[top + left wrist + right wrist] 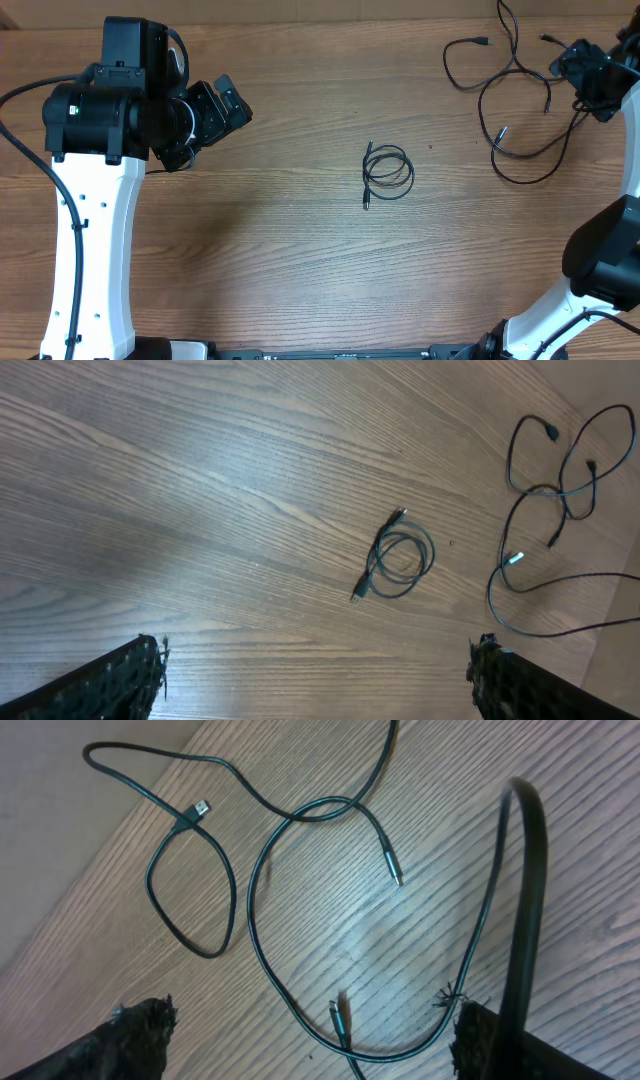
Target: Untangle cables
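Note:
One cable is wound into a small coil lying mid-table, also visible far ahead in the left wrist view as the coil. Other loose cables sprawl in wavy loops at the far right corner. My right gripper hovers over them, open. In the right wrist view a strand curves between its fingers with a plug end sticking up, touching neither pad. My left gripper stands wide open at the left, nothing between its fingertips.
The table's far edge runs close behind the loose strands. One of the loose black cables arcs over the right gripper's right finger. The left arm's bulky body covers the left side of the table.

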